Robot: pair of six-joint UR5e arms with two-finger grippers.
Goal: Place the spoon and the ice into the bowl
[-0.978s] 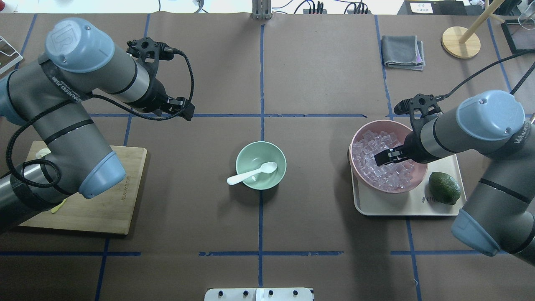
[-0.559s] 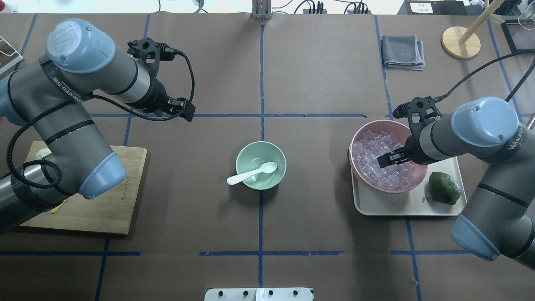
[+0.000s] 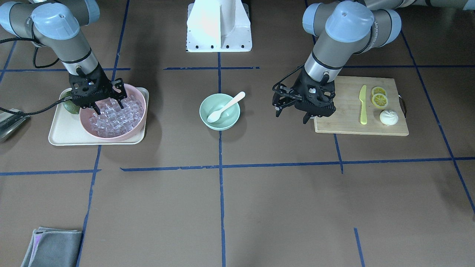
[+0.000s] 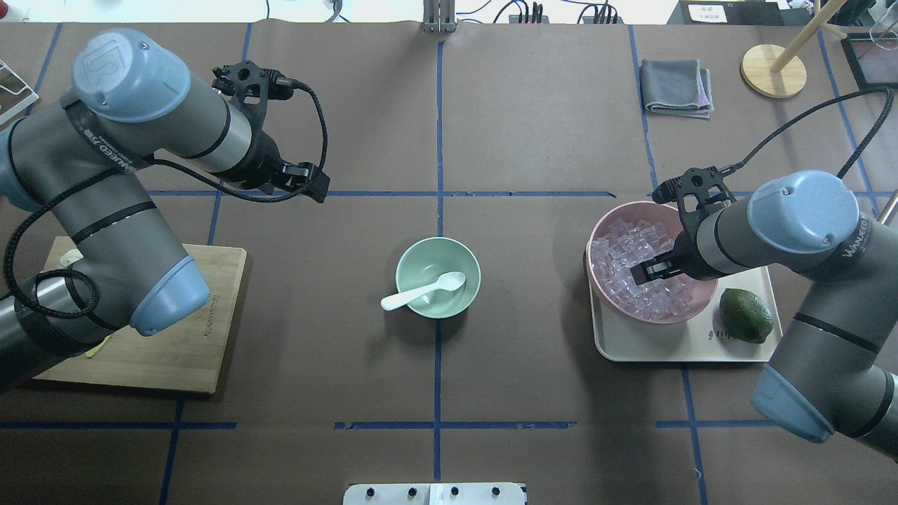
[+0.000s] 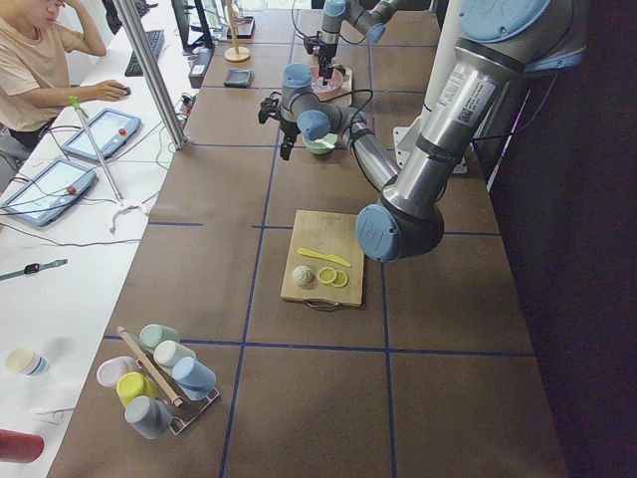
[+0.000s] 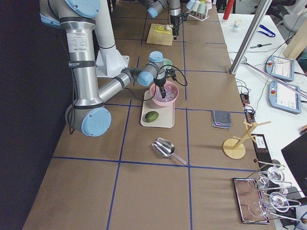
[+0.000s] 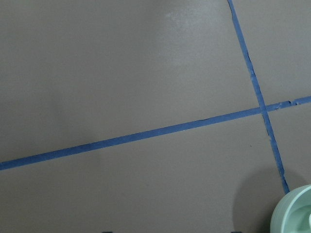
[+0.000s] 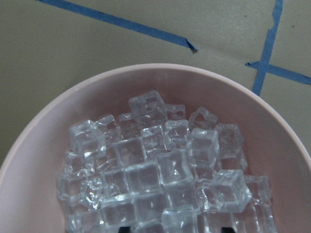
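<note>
From across the table, the right gripper (image 3: 108, 107) stands lowered into the pink bowl (image 3: 111, 137), its fingers (image 3: 96, 107) spread wide with the tips down among the ice (image 3: 115, 118); no cube shows pinched between them. That bowl sits on a cream tray (image 3: 59, 138) at the robot's right, with an avocado (image 3: 68, 107) half hidden behind it. In the middle, the spoon (image 3: 225, 107) lies in the mint bowl (image 3: 229, 123), scoop end down inside and handle leaning out over the rim on the robot's side. The left gripper (image 3: 292, 115) hangs above the table (image 3: 259, 193) just beside the cutting board (image 3: 352, 126), spread open and empty (the board carries a yellow knife (image 3: 363, 105), lemon slices (image 3: 379, 98) and a white bun (image 3: 388, 117)). From overhead, the spoon (image 4: 423, 291) crosses the mint bowl (image 4: 438, 245), well apart from both grippers; the right gripper (image 4: 649, 271) is over the ice (image 4: 621, 256), and the left gripper (image 4: 316, 184) sits far and to the left of the mint bowl. From the right end, the near arm dips into the pink bowl (image 6: 165, 98). The left wrist camera shows bare table, blue tape lines (image 7: 146, 133) and the mint bowl's rim (image 7: 291, 213) at the near right corner. The right wrist camera shows ice (image 8: 160, 179) heaped in the pink bowl (image 8: 48, 145), with two dark tips set apart at the near edge.
</note>
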